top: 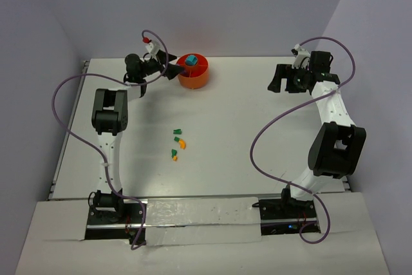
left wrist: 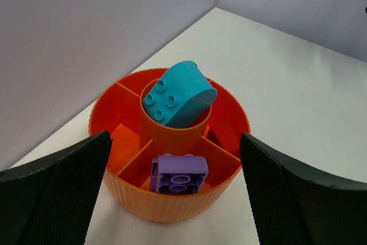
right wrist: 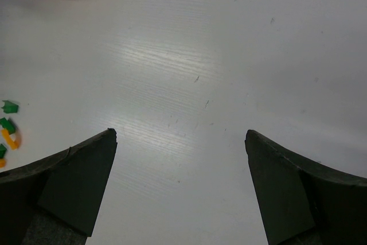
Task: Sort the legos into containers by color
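Round, low orange ribbed plastic tub [left wrist: 172, 202] sits at the far side of the white table [top: 244, 127], left of centre. It has a central ring with radial dividers splitting the outer band into compartments. A rounded teal-blue brick [left wrist: 179, 93] with four studs showing sits tilted in the central ring and pokes above the rim. A flat purple brick [left wrist: 179, 173] lies in the outer compartment nearest the left wrist camera. The other compartments in view look bare; part of the far side is hidden behind the ring. The remaining small green and orange-yellow bricks [top: 177, 143] lie loose in a tight cluster on the table, well apart from the tub on its near side. Left gripper [top: 166, 70] is just beside the tub on its left, released, jaws spread wide, nothing between them but the tub ahead. Right gripper [right wrist: 179, 136] is far to the tub's right, also released, hovering over bare tabletop and holding nothing; only a sliver of the tub's edge shows in its view.
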Motion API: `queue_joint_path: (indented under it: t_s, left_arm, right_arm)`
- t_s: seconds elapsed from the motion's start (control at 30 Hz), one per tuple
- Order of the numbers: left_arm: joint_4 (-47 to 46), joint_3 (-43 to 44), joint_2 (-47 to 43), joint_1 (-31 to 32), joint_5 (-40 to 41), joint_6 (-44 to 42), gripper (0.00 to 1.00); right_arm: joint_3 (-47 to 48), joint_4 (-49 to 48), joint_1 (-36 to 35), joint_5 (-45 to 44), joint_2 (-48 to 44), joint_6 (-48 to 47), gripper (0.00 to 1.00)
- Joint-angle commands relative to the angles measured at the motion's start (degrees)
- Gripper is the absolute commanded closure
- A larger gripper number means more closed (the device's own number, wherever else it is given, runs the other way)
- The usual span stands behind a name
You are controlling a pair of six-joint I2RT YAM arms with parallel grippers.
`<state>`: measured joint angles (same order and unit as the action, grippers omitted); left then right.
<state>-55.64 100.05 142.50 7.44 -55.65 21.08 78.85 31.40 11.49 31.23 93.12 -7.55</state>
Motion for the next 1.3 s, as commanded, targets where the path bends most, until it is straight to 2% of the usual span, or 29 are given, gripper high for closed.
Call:
queue_joint_path:
  t_s: [0.0,0.13,0.2,0.27,0.3,0.33,0.4,0.47,0.53,0.63,0.67,0.8,1.0,1.17,1.27]
  left_arm:
    - [4.1,1.6,-7.8,0.4,1.7,-4.1,0.01]
    - [7.7,1.9,-11.8,0.3,3.8,-7.9,0.01]
    - [13.0,2.5,-17.1,0.3,5.9,-11.3,0.01]
    - [23.9,4.2,-19.8,0.4,7.4,-13.9,0.01]
    - [29.0,6.8,-21.7,0.4,7.7,-17.4,0.01]
    - [38.3,8.7,-22.9,0.5,8.1,-22.3,0.01]
    - [43.9,9.5,-25.2,0.6,8.8,-25.1,0.01]
    - [60.6,9.6,-29.4,0.7,10.2,-32.7,0.01]
    - [72.2,8.0,-31.8,1.1,13.1,-38.3,0.01]
    - [82.5,1.6,-36.1,2.7,15.7,-46.8,0.01]
    - [84.4,1.2,-37.3,2.8,16.1,-47.3,0.01]
    - [84.6,-11.9,-43.0,5.9,23.6,-46.4,0.01]
    - [81.3,-21.7,-49.4,5.7,20.2,-45.2,0.01]
    - [85.0,-24.2,-49.5,5.7,19.1,-54.9,0.01]
    - [85.1,-24.3,-48.7,5.7,18.4,-55.0,0.01]
  right_arm:
    - [1.5,-0.7,-0.5,1.4,-1.4,-0.2,0.0]
    - [1.2,-0.8,-0.8,1.1,-2.5,-0.9,0.0]
    - [1.1,-0.9,-1.0,0.7,-3.3,-1.5,0.0]
    - [1.3,-1.0,-1.1,0.5,-3.7,-1.8,0.0]
    - [1.4,-0.9,-1.3,0.4,-4.1,-2.3,0.0]
    - [1.3,-1.0,-1.4,0.2,-4.3,-2.7,0.0]
    - [1.0,-1.3,-1.6,-0.1,-4.8,-3.3,0.0]
    - [-0.3,-1.9,-2.4,-1.3,-6.3,-4.3,0.0]
    - [-1.2,-2.4,-3.2,-2.8,-7.2,-5.6,0.0]
    - [-3.3,-3.5,-4.8,-4.3,-8.7,-6.6,0.0]
    - [-4.0,-3.6,-4.9,-4.4,-8.7,-6.7,0.0]
    - [-7.4,-6.3,-6.9,-5.2,-10.7,-7.2,0.0]
    - [-10.7,-8.5,-7.3,-4.7,-11.8,-6.4,0.0]
    - [-12.6,-9.8,-7.4,-4.8,-12.7,-6.7,0.0]
    - [-13.6,-10.2,-7.4,-4.8,-13.1,-7.0,0.0]
